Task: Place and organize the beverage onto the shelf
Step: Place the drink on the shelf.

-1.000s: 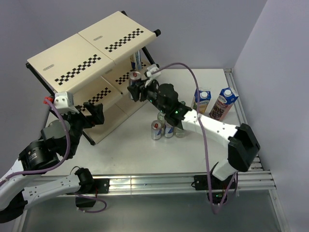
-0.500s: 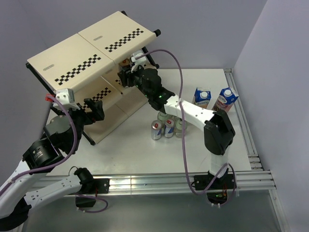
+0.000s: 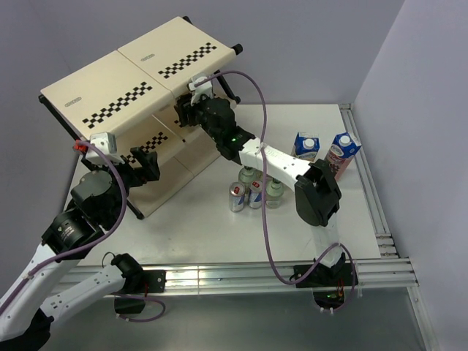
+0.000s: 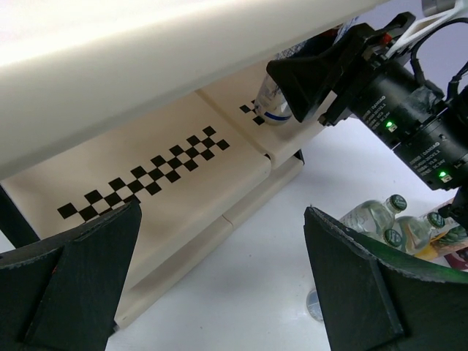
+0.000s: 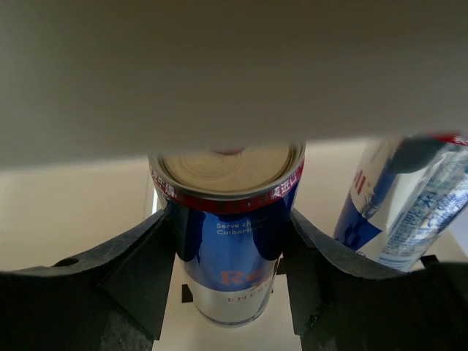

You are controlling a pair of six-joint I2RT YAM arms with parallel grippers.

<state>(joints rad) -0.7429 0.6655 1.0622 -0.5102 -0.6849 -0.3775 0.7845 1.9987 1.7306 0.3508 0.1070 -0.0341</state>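
A: Right wrist view: the right gripper (image 5: 230, 292) pinches 1 can (image 5: 228, 219) under a shelf (image 3: 124, 88) panel, beside another can (image 5: 398, 212).
B: Set it down upright, clear of its neighbour, then release. Meanwhile the left gripper (image 4: 219, 281) hangs spread wide.

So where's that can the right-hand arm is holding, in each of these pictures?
Right wrist: the can fills the centre, clamped between the black fingers.
Left wrist: upper middle, a silver-blue sliver at the middle tier, partly behind one gripping finger.
Top: not visible; it is hidden under the top panel of the shelf, where the right gripper reaches in.
Shared landmark: the right gripper.
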